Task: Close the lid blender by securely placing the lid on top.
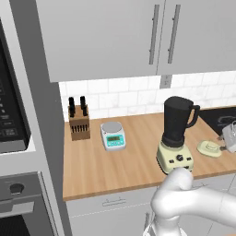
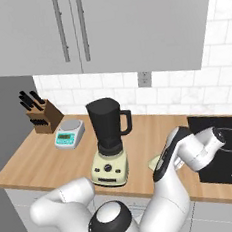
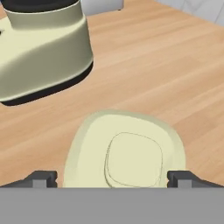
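Gripper (image 3: 112, 178) spread wide astride lid (image 3: 127, 151); blender (image 1: 176, 135) uncovered

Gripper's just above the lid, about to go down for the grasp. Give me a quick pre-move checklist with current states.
1. Lid lies flat on the counter, beside the blender: ok.
2. Gripper open, one fingertip on each side of the lid: ok.
3. Raised centre knob sits midway between the fingertips: ok.
4. Fingertips touching the lid yet: cannot tell.
5. Blender jar upright on its base, top uncovered and ready for the lid: ok.
6. Kitchen scale and knife block stand well off to the far side of the blender: ok.
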